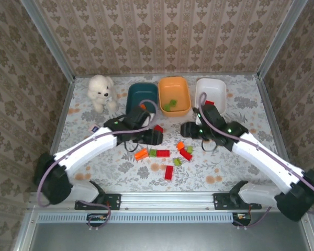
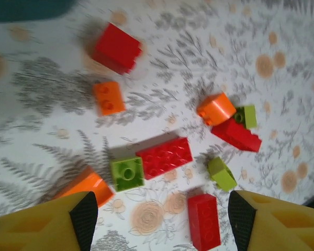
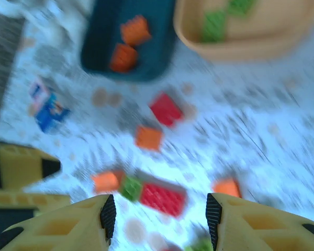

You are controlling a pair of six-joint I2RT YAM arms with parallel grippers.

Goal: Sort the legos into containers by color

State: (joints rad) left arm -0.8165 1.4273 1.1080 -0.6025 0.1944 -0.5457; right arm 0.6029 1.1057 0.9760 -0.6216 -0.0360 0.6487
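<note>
Loose red, orange and green legos lie mid-table, among them a red plate (image 1: 163,153) beside a green brick (image 1: 152,152) and an orange one (image 1: 141,153). At the back stand the teal tub (image 1: 141,94), the orange tub (image 1: 184,89) with green bricks, and the white tub (image 1: 212,86) with a red one. My left gripper (image 1: 152,137) hovers open over the pile, a red brick (image 2: 204,220) and the green brick (image 2: 127,173) below its empty jaws. My right gripper (image 3: 157,214) is open too, above the red plate (image 3: 162,198). That view is blurred. Orange bricks (image 3: 128,39) lie in the teal tub.
A white plush bear (image 1: 101,91) sits at the back left. A small blue-and-pink carton (image 1: 94,127) lies just behind my left arm. Patterned walls enclose the table on three sides. The two grippers hang close together over the bricks.
</note>
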